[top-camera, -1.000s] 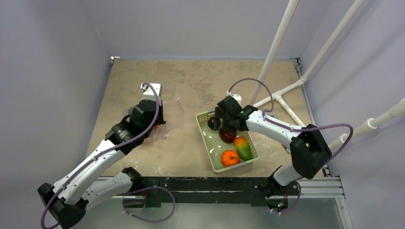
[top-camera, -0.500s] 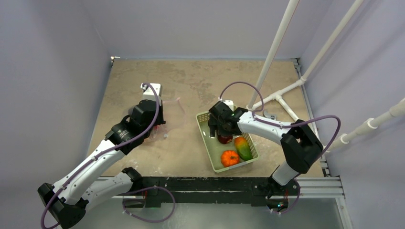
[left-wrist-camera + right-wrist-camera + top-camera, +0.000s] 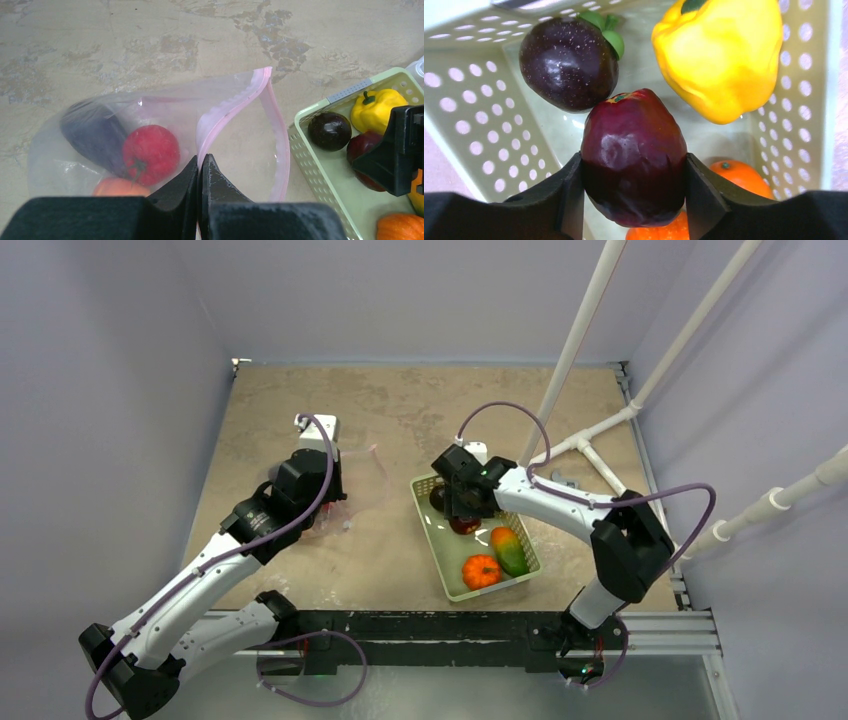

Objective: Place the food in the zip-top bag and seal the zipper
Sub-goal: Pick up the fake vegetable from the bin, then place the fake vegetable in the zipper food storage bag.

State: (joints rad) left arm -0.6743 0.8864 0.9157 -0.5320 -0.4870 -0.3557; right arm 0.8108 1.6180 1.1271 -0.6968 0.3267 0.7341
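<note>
The clear zip-top bag (image 3: 240,150) lies on the table left of the basket, its mouth open. My left gripper (image 3: 199,162) is shut on the near lip of its pink zipper (image 3: 235,100). Inside the bag are a red tomato (image 3: 151,150), a purple eggplant (image 3: 95,132) and a peach piece (image 3: 117,187). My right gripper (image 3: 634,170) is inside the pale green basket (image 3: 474,115), shut on a dark red fruit (image 3: 634,150). A dark purple round fruit (image 3: 569,62), a yellow pepper (image 3: 719,55) and a pumpkin (image 3: 481,571) are in the basket.
A green and red piece (image 3: 510,550) lies in the basket beside the pumpkin. White pipes (image 3: 585,455) stand on the table right of the basket. The left arm (image 3: 280,510) covers most of the bag in the top view. Grey walls close in the table.
My right gripper has come down onto the dark red fruit in the basket, closed on it and shifted slightly to the left. The left arm and the bag have not moved.
</note>
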